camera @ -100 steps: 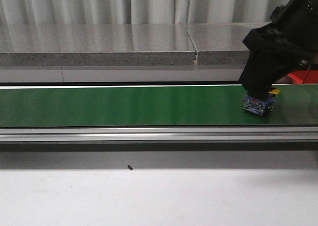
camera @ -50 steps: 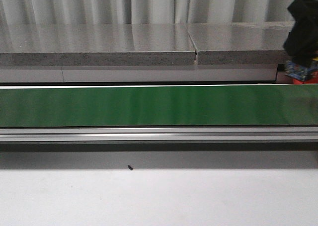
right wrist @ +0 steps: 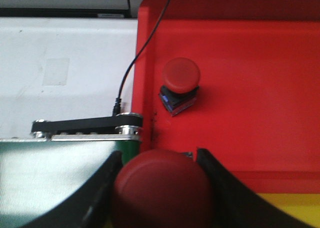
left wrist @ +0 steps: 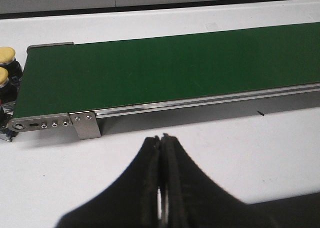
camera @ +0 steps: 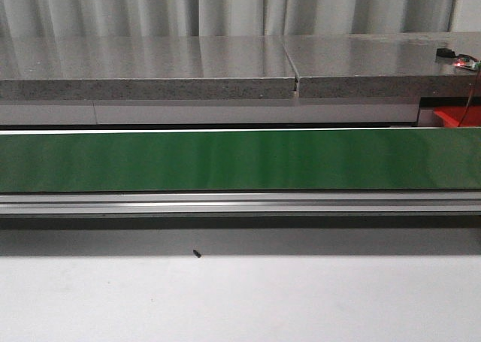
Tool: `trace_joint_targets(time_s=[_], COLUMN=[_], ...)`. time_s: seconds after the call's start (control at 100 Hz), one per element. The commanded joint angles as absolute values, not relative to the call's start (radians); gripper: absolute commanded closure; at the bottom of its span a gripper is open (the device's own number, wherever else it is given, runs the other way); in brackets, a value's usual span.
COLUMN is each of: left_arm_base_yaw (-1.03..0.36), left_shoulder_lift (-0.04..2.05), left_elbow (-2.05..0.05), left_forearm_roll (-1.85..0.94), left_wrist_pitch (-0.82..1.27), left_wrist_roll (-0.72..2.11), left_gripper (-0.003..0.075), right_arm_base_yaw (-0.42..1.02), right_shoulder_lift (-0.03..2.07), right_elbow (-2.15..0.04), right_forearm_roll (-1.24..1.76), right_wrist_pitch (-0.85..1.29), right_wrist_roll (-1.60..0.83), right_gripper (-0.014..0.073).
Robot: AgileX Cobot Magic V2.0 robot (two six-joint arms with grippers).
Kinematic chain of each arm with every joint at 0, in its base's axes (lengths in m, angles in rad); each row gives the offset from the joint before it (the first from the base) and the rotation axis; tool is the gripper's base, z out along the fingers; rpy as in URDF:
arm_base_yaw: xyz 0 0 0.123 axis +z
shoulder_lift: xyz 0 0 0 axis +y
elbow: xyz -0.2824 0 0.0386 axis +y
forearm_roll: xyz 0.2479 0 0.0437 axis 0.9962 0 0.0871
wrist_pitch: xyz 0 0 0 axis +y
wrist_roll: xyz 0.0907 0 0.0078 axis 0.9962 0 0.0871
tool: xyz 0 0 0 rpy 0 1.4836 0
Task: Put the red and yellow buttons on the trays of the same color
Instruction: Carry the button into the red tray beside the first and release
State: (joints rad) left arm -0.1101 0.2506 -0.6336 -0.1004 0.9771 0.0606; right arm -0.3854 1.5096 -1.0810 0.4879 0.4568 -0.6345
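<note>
Fingers of our right gripper [right wrist: 160,188] pinch a red button [right wrist: 162,190] over the near edge of the red tray [right wrist: 260,87]. Farther in, another red button [right wrist: 181,85] sits on that tray. Our left gripper [left wrist: 161,183] has fingers pressed together, holding nothing, near the green conveyor belt [left wrist: 165,70]; two yellow buttons [left wrist: 6,62] sit beyond the belt's end.

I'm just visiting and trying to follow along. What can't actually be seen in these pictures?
- Front view: both arms are out of frame; the red plastic tray is cut off by the right edge.
- Right wrist view: the red round-capped button in the right gripper hides its own base; only a strip of yellow tray shows.
- Left wrist view: two yellow-capped buttons are partly hidden by the green conveyor belt's end.
</note>
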Motion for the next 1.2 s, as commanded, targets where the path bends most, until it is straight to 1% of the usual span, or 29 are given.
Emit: trace_joint_targets(time_s=[0.0, 0.21, 0.47, 0.76, 0.99, 1.19], left_arm_base_yaw=[-0.116, -0.116, -0.116, -0.116, -0.116, -0.116], left_shoulder_lift=[0.262, 0.262, 0.262, 0.262, 0.262, 0.262], left_elbow=[-0.657, -0.657, -0.657, -0.657, -0.657, -0.657], left_forearm_roll=[-0.115, -0.115, -0.115, -0.115, -0.115, -0.115], left_wrist_pitch=[0.911, 0.911, 0.911, 0.911, 0.911, 0.911], left_wrist_roll=[0.06, 0.06, 0.06, 0.06, 0.06, 0.06], left_gripper=[0.0739, 0.0739, 0.0739, 0.0739, 0.0739, 0.0739], right_arm_base_yaw=[-0.415, -0.42, -0.42, -0.42, -0.415, -0.381], right_shoulder_lift=[1.522, 1.631, 1.751, 1.81, 1.832, 1.864], right_elbow=[-1.15, -1.207, -1.207, -1.212, -1.25, -1.253], right_forearm_roll=[0.548, 0.588, 0.606, 0.659, 0.691, 0.692], right_wrist_pitch=[0.439, 0.444, 0.373, 0.305, 0.305, 0.306], right_wrist_roll=[-0.643, -0.643, -0.643, -0.643, -0.643, -0.661], right_gripper=[0.0326, 0.0326, 0.0326, 0.0326, 0.0326, 0.0326])
